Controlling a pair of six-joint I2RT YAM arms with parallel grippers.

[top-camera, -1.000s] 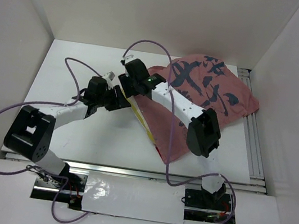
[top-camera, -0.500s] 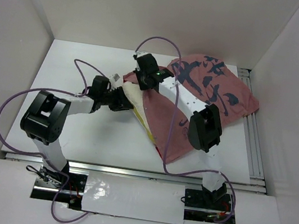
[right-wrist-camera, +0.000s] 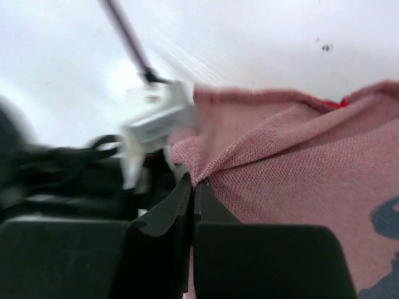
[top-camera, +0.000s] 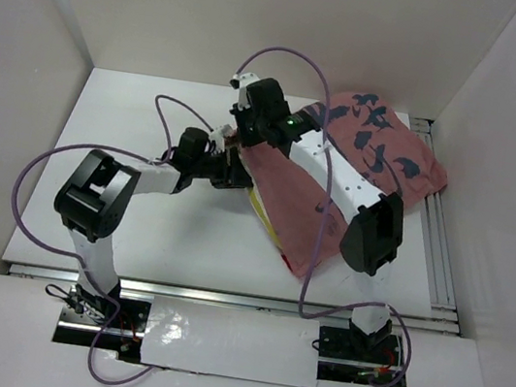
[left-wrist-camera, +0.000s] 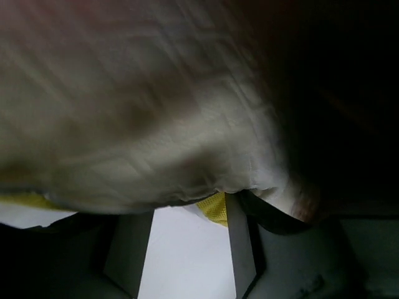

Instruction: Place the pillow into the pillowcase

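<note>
While the right arm stretches diagonally from its base over the white table [top-camera: 133,115], its right gripper [top-camera: 243,144] sits at the left back corner of the pillowcase [top-camera: 288,203]. The right wrist view shows those jaws pressed together, pinching a raised fold at the edge of the pink fabric [right-wrist-camera: 280,168] right at the fingertips [right-wrist-camera: 192,184].

The pillowcase lies with its faded pink side up, dark brush-like marks showing at its far right end. It spreads from the middle of the table toward the back right corner, beside the aluminium rail [top-camera: 435,251].

The pillow [top-camera: 264,216] shows from above only as a thin pale-yellow strip along the pillowcase's left edge, with the rest under the pink fabric.

The left gripper [top-camera: 234,172] comes in from the left, low and just beside the right gripper, at that same edge. In the left wrist view its two fingers [left-wrist-camera: 243,249] stand apart with bare table between them. The blurred cream pillow [left-wrist-camera: 137,137] fills the upper part of the picture and hides the tips. A small yellow patch shows at its lower edge, and the area to the right is dark.

Purple cables [top-camera: 290,53] loop above both arms.
</note>
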